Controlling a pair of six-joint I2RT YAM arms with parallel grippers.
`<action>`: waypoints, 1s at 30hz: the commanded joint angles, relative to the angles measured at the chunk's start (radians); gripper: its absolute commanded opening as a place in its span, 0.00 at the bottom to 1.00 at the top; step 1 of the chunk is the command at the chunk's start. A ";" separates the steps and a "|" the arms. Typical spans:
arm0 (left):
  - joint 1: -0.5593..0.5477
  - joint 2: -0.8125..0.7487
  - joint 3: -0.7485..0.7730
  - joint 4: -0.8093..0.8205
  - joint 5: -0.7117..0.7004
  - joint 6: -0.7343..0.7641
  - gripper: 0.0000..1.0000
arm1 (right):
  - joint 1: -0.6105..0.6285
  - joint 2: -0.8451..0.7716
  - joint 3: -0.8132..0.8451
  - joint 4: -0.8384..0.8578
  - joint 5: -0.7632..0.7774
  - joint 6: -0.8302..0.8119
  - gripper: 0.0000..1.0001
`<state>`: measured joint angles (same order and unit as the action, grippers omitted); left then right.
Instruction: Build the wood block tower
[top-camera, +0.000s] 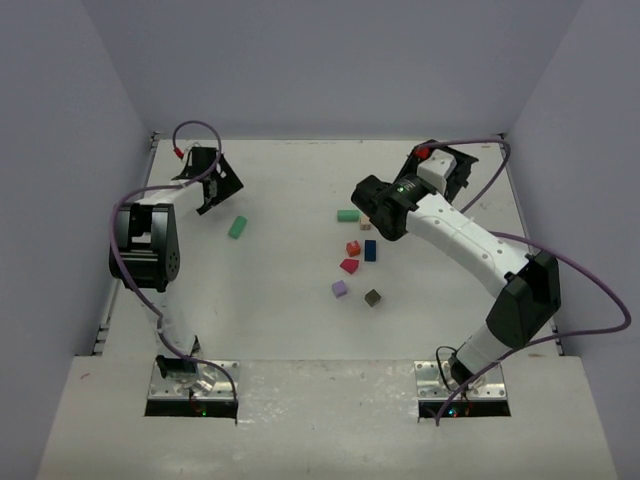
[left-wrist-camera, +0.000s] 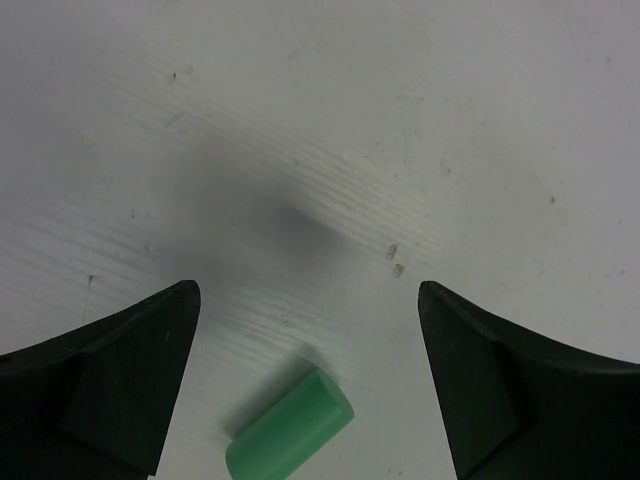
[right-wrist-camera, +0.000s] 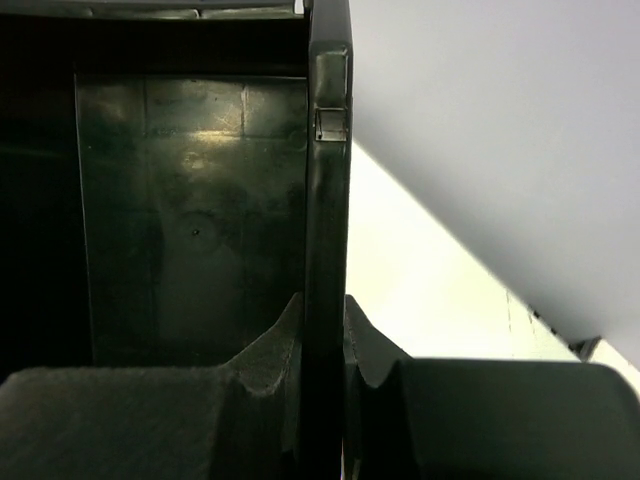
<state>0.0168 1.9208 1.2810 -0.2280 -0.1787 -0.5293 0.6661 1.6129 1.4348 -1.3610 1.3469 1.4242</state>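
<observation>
Hovering: left gripper (left-wrist-camera: 308, 290), jaws spread, near green block (left-wrist-camera: 290, 432), toward far-left corner of table (top-camera: 300, 330).
Pinching: right gripper (right-wrist-camera: 322, 305), clamped on black bin (right-wrist-camera: 190, 230) wall, far-right corner.

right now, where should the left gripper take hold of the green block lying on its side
Across its long sides at mid-length, coming straight down. The green block lies flat, slanted within the open left gripper, so likely rotate the gripper first to square up.

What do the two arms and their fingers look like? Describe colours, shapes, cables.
The left arm has a bulky black housing; the right arm has white links between black joints. Purple cables trail from both. Left fingers are black tapering wedges.
</observation>
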 joint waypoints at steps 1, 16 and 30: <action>0.010 -0.013 0.025 -0.053 -0.007 -0.011 0.77 | -0.035 0.029 0.019 0.138 -0.136 -0.078 0.00; 0.011 0.044 -0.013 -0.119 -0.001 -0.046 0.56 | -0.208 -0.249 -0.376 1.145 -0.926 -0.705 0.00; 0.009 -0.002 -0.092 -0.077 0.031 -0.034 0.56 | -0.654 0.061 -0.200 1.138 -0.959 -0.803 0.00</action>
<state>0.0196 1.9479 1.2296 -0.2855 -0.1722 -0.5579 0.0787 1.5578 1.1218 -0.2768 0.3748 0.6817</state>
